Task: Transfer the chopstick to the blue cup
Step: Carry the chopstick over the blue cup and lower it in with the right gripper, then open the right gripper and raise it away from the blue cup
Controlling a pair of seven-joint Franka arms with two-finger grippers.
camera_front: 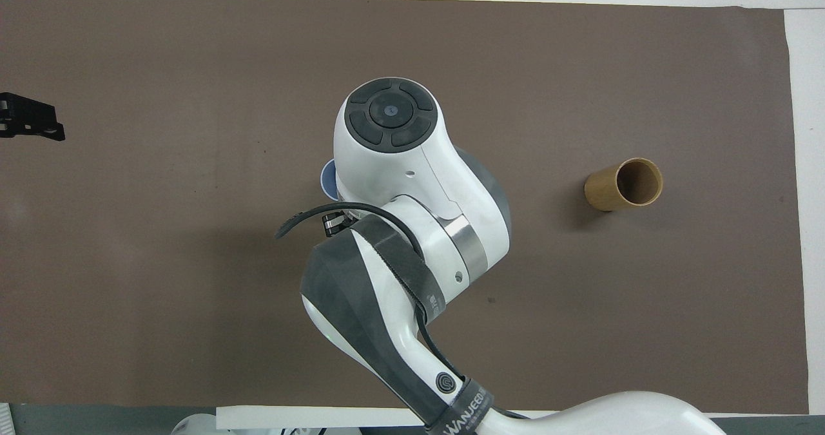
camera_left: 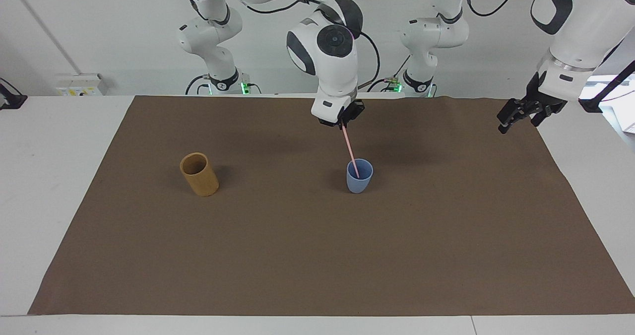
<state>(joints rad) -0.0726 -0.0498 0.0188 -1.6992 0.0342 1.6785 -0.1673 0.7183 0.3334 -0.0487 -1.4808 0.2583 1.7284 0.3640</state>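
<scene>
Over the middle of the brown mat [camera_left: 317,255] on the bench, right claw [camera_left: 343,123] hangs above the blue cup [camera_left: 358,182], fingertips pinched on the top end of the chopstick [camera_left: 349,146]. Stick's long axis runs steeply downward, leaning a little off vertical; upper end at the claw, lower end pointing into the cup's mouth. Tip sits inside the rim; whether it touches the cup's bottom is hard to say from here. Cup stands upright on the mat. From overhead the right arm covers nearly all of it, only a sliver of blue rim [camera_front: 327,180] showing. Wooden cup [camera_left: 199,174] upright, well apart, toward the right arm's end. Left claw [camera_left: 516,115] waits over the mat's edge at its own end, fingers spread, holding nothing.
</scene>
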